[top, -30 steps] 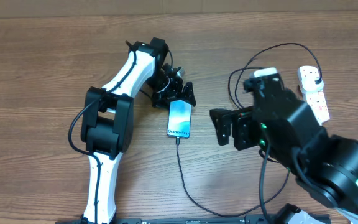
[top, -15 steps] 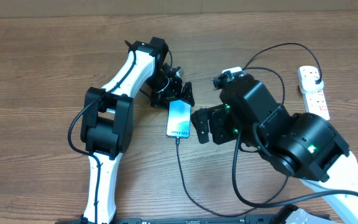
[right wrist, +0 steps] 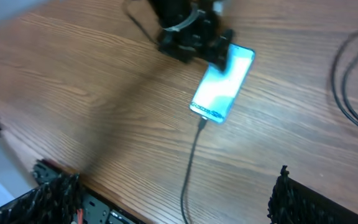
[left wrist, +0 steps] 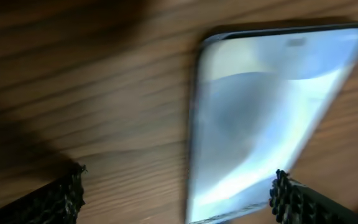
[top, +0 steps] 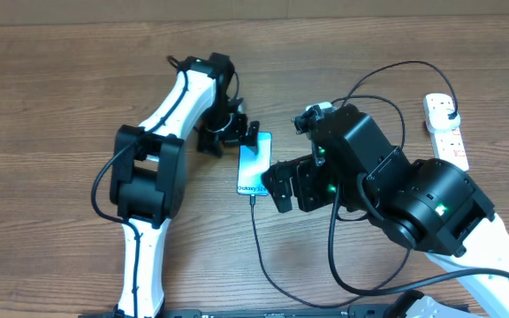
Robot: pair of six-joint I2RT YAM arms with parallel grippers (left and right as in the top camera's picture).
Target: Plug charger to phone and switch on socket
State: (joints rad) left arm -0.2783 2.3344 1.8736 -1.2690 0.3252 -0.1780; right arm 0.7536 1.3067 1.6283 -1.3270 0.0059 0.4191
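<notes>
The phone (top: pixel 256 164) lies flat on the wooden table with its blue screen up; it also shows in the right wrist view (right wrist: pixel 224 84) and the left wrist view (left wrist: pixel 260 118). The charger cable (top: pixel 259 243) runs from the phone's near end in loops to a black plug (top: pixel 450 112) on the white socket (top: pixel 446 137) at the far right. My left gripper (top: pixel 231 139) is open at the phone's far left corner, with the phone's edge between its fingers (left wrist: pixel 179 199). My right gripper (top: pixel 288 187) is open and empty, hovering beside the phone's right side (right wrist: pixel 182 193).
The right arm's dark body (top: pixel 414 203) covers part of the cable loops. The left arm (top: pixel 153 177) stretches along the table's left half. The table's front edge and a black rail (right wrist: pixel 104 211) show in the right wrist view.
My right arm has swung left, bringing its gripper close to the phone. My left gripper has shifted left off the phone's far end, which now shows.
</notes>
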